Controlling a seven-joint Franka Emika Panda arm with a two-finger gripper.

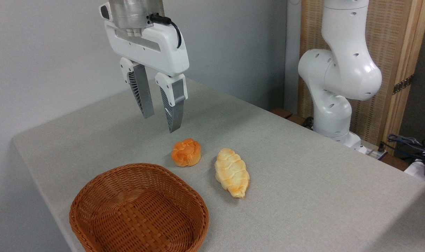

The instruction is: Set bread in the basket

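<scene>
Below the pincer (160, 122) — bread (186, 152), untouched

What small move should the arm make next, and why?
Probably lower toward the small round orange bun. The end effector hangs open and empty above the table, slightly behind the bun; the brown woven wicker basket holds nothing yet.

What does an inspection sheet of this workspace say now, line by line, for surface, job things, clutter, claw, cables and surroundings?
Surface: grey cloth-covered table, flat.
Job's things: round orange bun on the table, beside the wicker basket, not in it; basket holds nothing.
Clutter: pale braided loaf right of the bun.
Claw: claw open, above the table, holding nothing.
Cables: black cable on the claw mount; cable bundle at far right.
Surroundings: grey wall, arm base, wooden panel.
</scene>
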